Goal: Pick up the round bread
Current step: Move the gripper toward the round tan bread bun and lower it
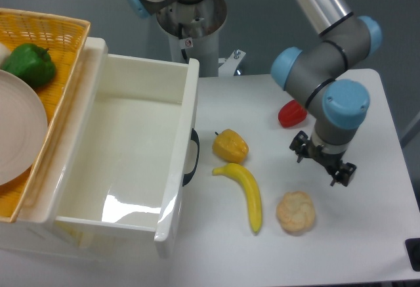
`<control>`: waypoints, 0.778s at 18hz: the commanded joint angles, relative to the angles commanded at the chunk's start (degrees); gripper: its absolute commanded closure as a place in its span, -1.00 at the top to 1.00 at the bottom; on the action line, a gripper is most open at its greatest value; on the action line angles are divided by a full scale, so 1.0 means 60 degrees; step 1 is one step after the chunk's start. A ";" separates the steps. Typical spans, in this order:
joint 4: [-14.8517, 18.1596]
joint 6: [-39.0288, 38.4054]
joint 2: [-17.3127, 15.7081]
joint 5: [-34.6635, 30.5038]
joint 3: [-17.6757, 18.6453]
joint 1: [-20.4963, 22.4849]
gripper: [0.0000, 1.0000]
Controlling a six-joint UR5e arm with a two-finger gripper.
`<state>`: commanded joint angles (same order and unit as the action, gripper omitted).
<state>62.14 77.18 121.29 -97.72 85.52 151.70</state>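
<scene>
The round bread (295, 212) lies near the counter's front edge, towards the right corner, just right of the banana (246, 194). The gripper (322, 161) hangs above and behind it, fingers spread apart, grasping nothing; a red pepper (289, 113) sits further back

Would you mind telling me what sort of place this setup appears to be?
Probably a robotics lab: an arm's gripper hangs over a white table holding a round bread, a banana and a white bin.
</scene>
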 joint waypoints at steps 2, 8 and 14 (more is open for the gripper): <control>0.0000 -0.0424 -0.0014 -0.0324 -0.0029 -0.0147 1.00; -0.0029 -0.1432 -0.0146 -0.0136 0.0131 -0.0498 1.00; -0.1126 -0.2433 0.0439 0.0144 0.0016 -0.0557 1.00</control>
<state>55.38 62.58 123.92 -96.86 85.61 148.36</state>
